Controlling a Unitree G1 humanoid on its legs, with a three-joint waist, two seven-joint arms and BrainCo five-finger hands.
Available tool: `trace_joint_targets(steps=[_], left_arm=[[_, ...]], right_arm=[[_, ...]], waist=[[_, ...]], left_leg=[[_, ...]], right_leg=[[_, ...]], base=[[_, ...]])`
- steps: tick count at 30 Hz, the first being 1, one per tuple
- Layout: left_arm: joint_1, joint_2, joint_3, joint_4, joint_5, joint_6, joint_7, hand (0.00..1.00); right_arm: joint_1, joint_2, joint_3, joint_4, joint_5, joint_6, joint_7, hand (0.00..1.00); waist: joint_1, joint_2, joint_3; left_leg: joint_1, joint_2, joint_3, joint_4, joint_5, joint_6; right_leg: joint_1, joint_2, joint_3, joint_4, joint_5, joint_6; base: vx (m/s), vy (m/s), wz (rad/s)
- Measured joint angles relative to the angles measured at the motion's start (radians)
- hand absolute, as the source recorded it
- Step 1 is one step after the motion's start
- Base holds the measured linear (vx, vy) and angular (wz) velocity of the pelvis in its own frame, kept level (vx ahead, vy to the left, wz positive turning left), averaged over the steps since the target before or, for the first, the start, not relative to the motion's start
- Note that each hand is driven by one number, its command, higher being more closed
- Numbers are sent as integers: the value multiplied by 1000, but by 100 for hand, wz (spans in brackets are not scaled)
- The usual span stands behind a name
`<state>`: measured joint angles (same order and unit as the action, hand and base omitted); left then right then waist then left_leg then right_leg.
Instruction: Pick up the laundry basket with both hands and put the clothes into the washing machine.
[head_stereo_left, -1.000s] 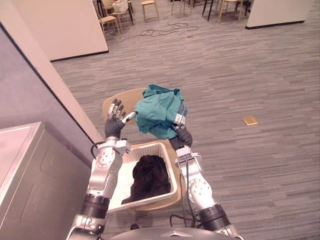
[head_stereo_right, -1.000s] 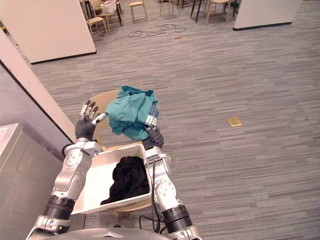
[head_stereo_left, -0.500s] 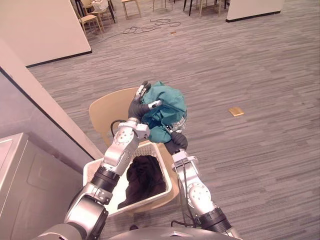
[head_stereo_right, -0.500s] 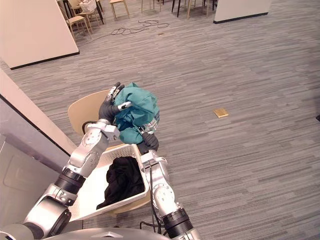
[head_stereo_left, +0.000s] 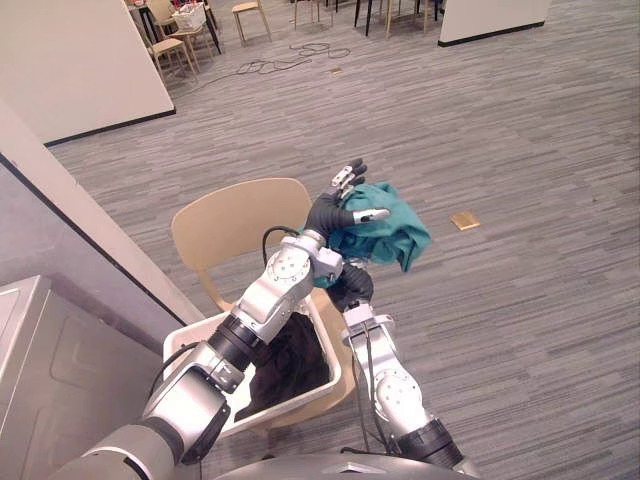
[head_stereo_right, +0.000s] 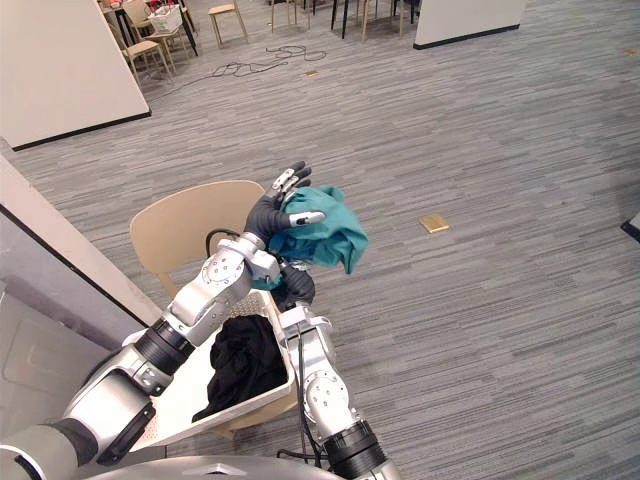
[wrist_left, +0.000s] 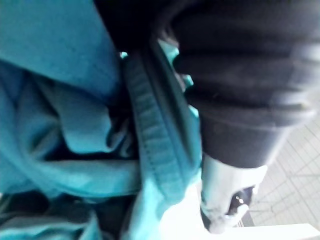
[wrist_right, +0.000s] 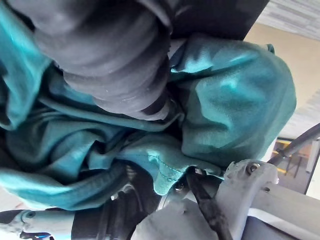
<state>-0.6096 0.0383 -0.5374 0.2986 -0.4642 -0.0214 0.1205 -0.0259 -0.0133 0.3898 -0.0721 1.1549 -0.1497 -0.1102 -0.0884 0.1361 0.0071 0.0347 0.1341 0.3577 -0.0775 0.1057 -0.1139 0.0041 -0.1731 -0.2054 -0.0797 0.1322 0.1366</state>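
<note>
2 hands meet at 1 crumpled teal cloth garment (head_stereo_left: 395, 225), up in the air. My left hand (head_stereo_left: 335, 208) lies flat against it, fingers straight and thumb spread. My right hand (head_stereo_left: 352, 285) is beneath the bundle, its fingers buried in cloth, so I cannot tell its grip. Below, the white plastic laundry basket (head_stereo_left: 290, 402) holds 1 black garment (head_stereo_left: 295, 350) and sits on a beige chair (head_stereo_left: 230, 225).
</note>
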Motion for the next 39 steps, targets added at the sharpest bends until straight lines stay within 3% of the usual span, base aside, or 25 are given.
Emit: trace_joint_targets(steps=[14, 21, 30, 35, 39], left_arm=[[-29, -1, -95, 107, 412, -2, -58, 0], [-29, 7, -82, 110, 470, 6, -15, 0], [-58, 94, -30, 21, 589, 23, -2, 0], [-153, 212, -33, -58, 690, 20, -24, 0], [-174, 253, -36, -92, 748, 12, -38, 0]], right_arm=[[34, -5, -13, -7, 0, -2, -45, 100], [34, -5, -18, -12, -2, -3, -44, 100], [17, -3, -43, -75, -21, -14, -1, 100], [17, -4, -62, -77, -21, -24, 6, 100], [17, -4, -62, -77, -21, -24, 26, 100]], waist=[[11, -11, -8], [23, -22, -12], [28, -21, -15], [28, -21, -15], [29, -21, -15]], left_leg=[[-3, -1, -23, 0, 2, 2], [-3, -3, -24, 0, 3, 3], [-2, -4, -32, 0, 6, 5], [-3, -4, -33, -5, 7, 6], [-4, -4, -33, -5, 7, 6]], right_leg=[[10, -2, -10, -1, 1, 0], [11, -2, -11, 0, 2, 2], [19, -2, -22, 0, 2, 2], [19, -2, -25, 0, 0, 0], [17, -3, -27, 0, -1, 0]], base=[[-11, -3, 3], [0, 0, 0], [-8, -3, 2], [-6, -1, 1], [0, 0, 0]])
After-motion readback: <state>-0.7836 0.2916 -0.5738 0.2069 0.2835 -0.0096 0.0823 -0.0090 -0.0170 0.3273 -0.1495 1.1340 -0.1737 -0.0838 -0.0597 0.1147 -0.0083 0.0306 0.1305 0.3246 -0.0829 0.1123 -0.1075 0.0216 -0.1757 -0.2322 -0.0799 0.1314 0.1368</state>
